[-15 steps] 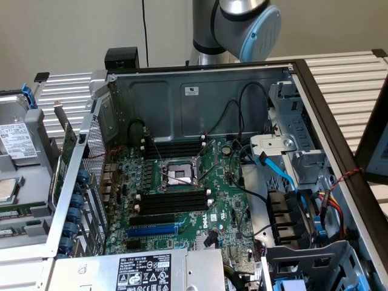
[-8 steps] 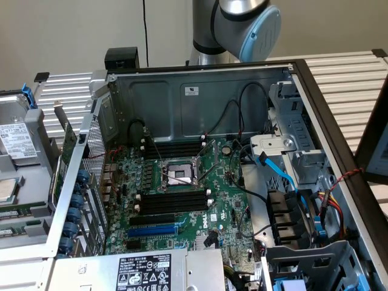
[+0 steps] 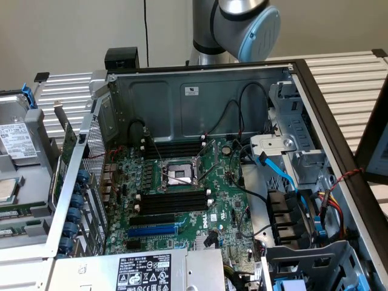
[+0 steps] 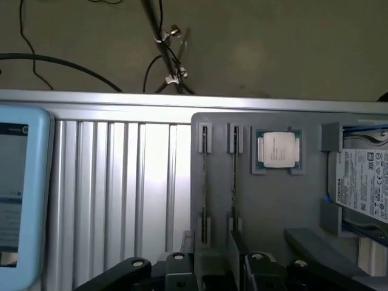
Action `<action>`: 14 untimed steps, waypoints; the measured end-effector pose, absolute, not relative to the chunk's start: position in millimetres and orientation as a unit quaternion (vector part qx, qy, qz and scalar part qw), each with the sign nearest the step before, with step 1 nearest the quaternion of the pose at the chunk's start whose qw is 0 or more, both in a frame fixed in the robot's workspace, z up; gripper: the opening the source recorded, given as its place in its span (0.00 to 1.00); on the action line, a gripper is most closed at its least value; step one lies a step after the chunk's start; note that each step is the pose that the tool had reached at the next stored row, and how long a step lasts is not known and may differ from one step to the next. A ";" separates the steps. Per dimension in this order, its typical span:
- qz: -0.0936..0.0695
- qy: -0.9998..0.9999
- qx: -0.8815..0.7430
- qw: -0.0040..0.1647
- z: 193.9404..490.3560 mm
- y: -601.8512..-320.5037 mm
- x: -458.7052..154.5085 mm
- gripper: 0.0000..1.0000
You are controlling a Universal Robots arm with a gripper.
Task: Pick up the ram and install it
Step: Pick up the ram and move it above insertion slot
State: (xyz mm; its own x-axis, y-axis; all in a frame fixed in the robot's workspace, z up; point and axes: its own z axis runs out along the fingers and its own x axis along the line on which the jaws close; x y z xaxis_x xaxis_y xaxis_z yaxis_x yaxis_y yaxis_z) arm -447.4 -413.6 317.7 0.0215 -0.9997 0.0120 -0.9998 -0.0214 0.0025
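The gripper [image 4: 213, 267], jaws spread and empty, hovers at one end of the ram [image 4: 204, 182], which stands on edge in the grey tray [image 4: 303, 206], second slot from the processor [image 4: 279, 148], its long axis running straight away from the gripper.

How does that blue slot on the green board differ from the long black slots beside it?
The blue slot is single and shorter; the black slots lie several side by side. The black slots have white end clips; the blue slot shows none. Both lie parallel and empty on the motherboard.
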 end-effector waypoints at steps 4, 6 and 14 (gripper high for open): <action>0.006 -0.700 0.714 0.008 312.0 -412.3 -447.8 0.36; 0.006 -0.700 0.714 0.008 308.3 -412.2 -448.5 0.36; 0.006 -0.700 0.714 0.008 293.8 -412.2 -449.9 0.36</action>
State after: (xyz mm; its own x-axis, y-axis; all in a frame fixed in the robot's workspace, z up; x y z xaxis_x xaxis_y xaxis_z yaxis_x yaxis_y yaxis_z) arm -449.9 -412.2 293.8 0.0189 -0.9996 0.0206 -0.9998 -0.0189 0.0028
